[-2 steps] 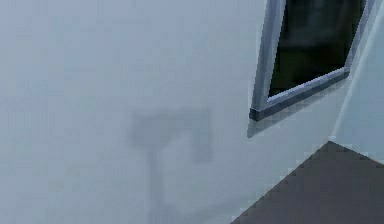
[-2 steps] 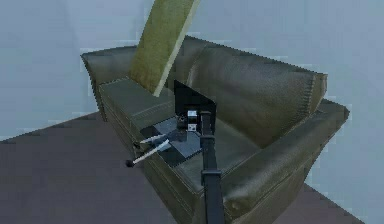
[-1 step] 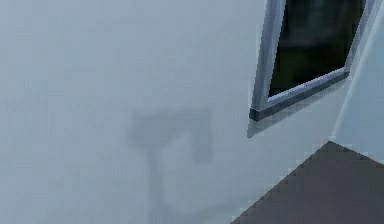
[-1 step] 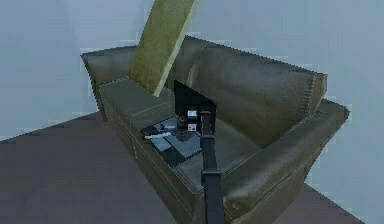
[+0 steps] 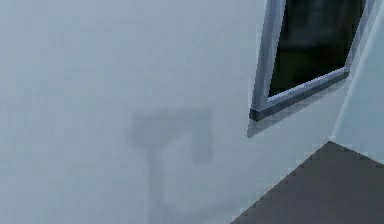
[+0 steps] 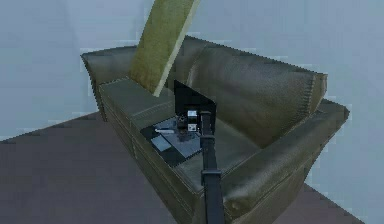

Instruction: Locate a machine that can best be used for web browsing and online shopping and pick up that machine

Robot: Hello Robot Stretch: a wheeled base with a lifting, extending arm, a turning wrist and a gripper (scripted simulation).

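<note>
A laptop [image 6: 194,99] lies on the seat of an olive-green sofa [image 6: 260,95] in the arm side view, its dark screen raised and its base flat on the cushion. The arm's dark bar [image 6: 210,175] rises from the bottom edge to the laptop. Two white marked squares [image 6: 190,121] stand at the arm's far end, in front of the screen. The gripper [image 6: 168,131] lies just left of them, over the laptop's base. I cannot tell whether it holds anything.
A long tan board [image 6: 165,40] leans on the sofa's backrest left of the laptop. Dark floor [image 6: 70,170] lies in front of the sofa. In the forward view a pale wall [image 5: 100,90] stands close, with a dark window [image 5: 310,45] at upper right.
</note>
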